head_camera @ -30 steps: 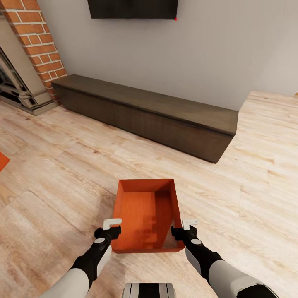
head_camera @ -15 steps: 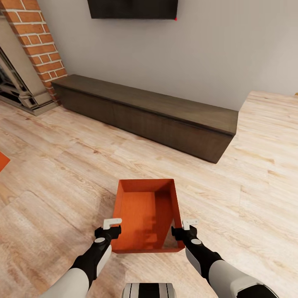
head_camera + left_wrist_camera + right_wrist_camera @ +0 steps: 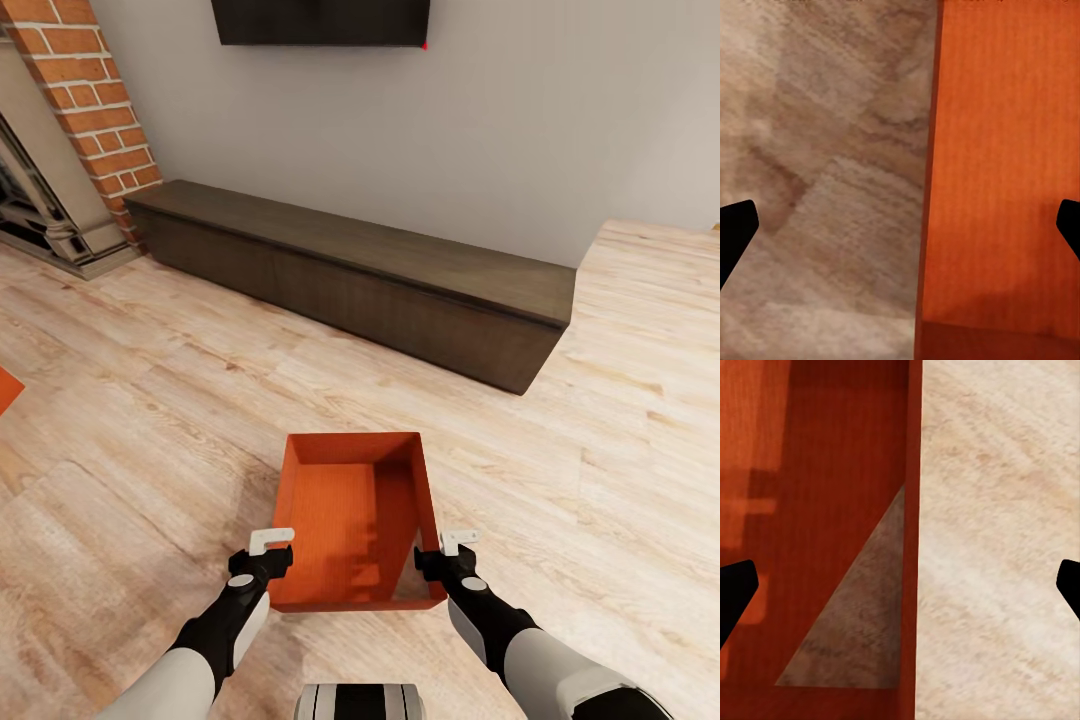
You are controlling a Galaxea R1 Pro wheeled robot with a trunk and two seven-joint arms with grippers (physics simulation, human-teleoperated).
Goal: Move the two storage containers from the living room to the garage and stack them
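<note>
Living room, wood-plank floor (image 3: 150, 420). One storage container (image 3: 352, 520), an orange-red tub with its mouth up, sits on the planks right in front of the robot, between both arms. A second orange-red patch (image 3: 6, 388) at the head view's left edge is possibly the other container, but too little shows to tell. Dark low bench (image 3: 380, 275) along the grey wall, brick fireplace (image 3: 85, 110) at far left, black TV (image 3: 320, 20) up top.

Left claw (image 3: 268, 550) is spread wide, straddling the tub's left wall near the close corner: in the left wrist view the wall edge (image 3: 930, 187) runs between the two dark fingertips (image 3: 735, 229), neither touching it. Right claw (image 3: 450, 550) is likewise spread across the right wall; the right wrist view shows that wall (image 3: 913, 540) centred between the tips (image 3: 735, 592), floor on one side, ribbed inside on the other. Nothing is pinched yet.

Judged step: about to clamp both side walls for a two-arm lift.

Risks: walls are thin, and both claws sit near the close end, so a lift would likely tip the far end down or let the tub swing. Uneven closing could shove the tub sideways, so one wall slips out. A shallow bite on the rim may slip while the robot drives to the garage.
</note>
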